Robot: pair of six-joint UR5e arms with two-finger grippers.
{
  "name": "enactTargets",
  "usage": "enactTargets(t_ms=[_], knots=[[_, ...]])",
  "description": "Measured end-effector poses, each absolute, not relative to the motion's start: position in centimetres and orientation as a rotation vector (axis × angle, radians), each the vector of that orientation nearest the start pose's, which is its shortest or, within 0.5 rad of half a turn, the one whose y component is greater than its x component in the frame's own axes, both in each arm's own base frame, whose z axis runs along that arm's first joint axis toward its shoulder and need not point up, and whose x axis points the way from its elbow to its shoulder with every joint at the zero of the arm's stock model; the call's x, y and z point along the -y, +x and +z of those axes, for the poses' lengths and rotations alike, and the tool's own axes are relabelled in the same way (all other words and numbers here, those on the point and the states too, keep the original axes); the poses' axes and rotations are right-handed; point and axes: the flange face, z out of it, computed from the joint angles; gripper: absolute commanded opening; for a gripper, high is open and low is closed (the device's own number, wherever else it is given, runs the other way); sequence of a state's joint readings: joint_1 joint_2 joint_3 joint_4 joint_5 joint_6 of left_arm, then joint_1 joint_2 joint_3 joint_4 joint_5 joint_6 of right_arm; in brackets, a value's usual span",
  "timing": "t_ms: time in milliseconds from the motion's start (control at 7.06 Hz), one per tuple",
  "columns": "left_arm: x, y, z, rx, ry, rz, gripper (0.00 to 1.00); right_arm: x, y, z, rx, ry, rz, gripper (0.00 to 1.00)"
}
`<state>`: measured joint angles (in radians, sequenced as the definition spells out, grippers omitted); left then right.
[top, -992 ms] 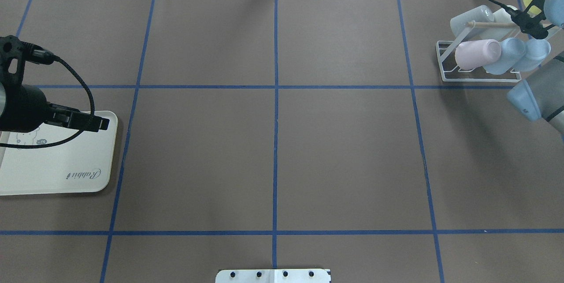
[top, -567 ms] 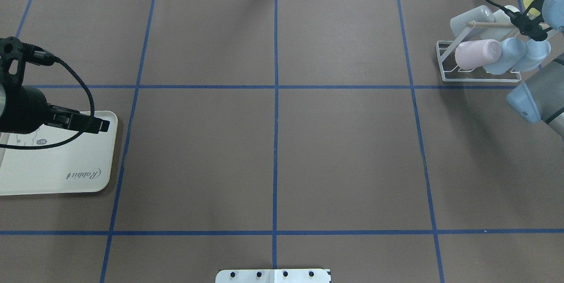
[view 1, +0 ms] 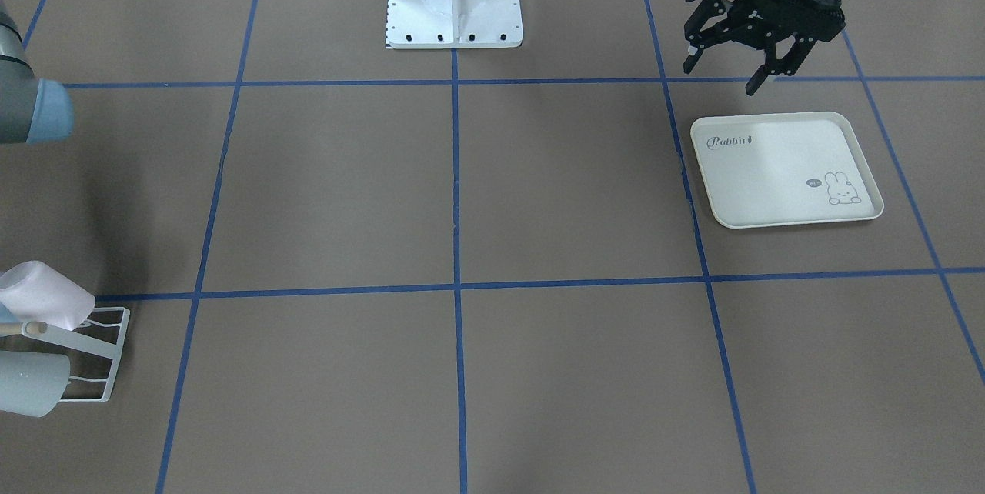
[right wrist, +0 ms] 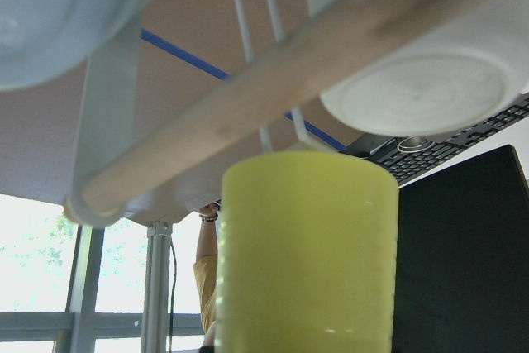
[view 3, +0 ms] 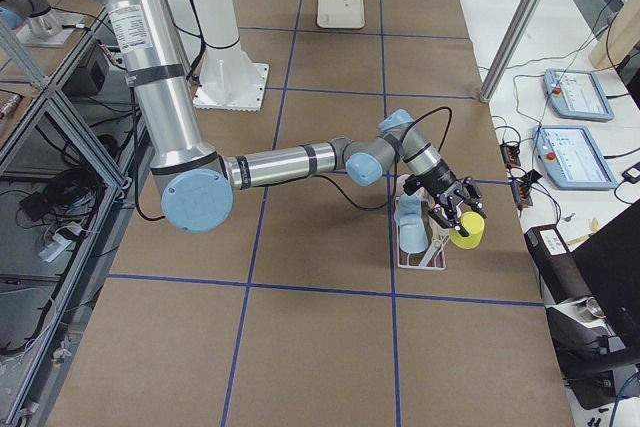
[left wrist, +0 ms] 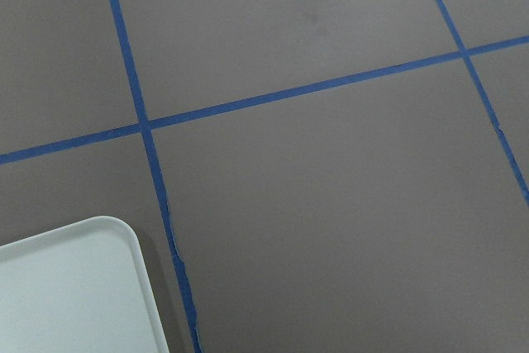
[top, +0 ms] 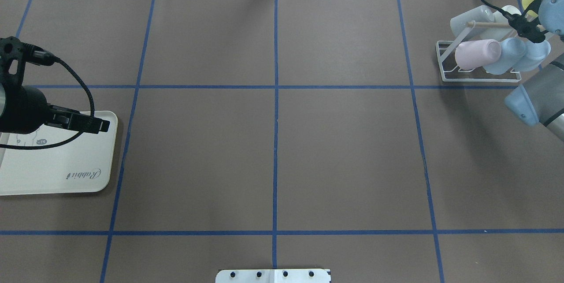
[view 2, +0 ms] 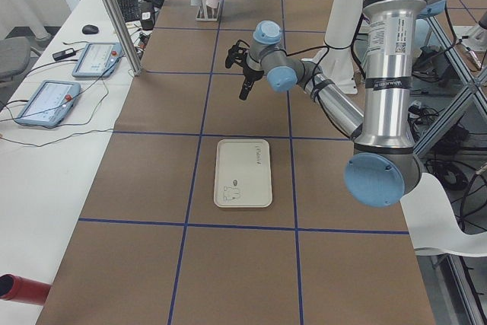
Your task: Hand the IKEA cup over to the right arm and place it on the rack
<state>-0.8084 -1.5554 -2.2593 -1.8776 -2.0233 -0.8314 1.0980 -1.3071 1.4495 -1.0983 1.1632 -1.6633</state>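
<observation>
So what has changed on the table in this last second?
Very little. The right arm, its right pincer holding the yellow cup, has crept slightly towards the rack. Nothing was grabbed or released. The left pincer, rabbit tray and pink cup stayed put.

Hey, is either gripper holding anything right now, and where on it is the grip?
The right gripper holds the yellow cup by its side wall, at the end nearest the wrist. The left gripper is open and empty.
</observation>
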Motion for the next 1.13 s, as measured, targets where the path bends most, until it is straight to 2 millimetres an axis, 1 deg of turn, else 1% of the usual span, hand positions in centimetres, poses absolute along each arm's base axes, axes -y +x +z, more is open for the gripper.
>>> enactTargets(t_ms=[567, 1133], knots=[[37.3, 23.3, 31.0, -0.977, 0.374, 0.16, 1.0, 63.9, -13.9, 53.8, -0.792, 0.321, -1.911, 0.0], [37.3, 23.3, 31.1, -0.977, 0.374, 0.16, 1.0, 63.6, -14.9, 54.0, -0.811, 0.309, -1.92, 0.0]])
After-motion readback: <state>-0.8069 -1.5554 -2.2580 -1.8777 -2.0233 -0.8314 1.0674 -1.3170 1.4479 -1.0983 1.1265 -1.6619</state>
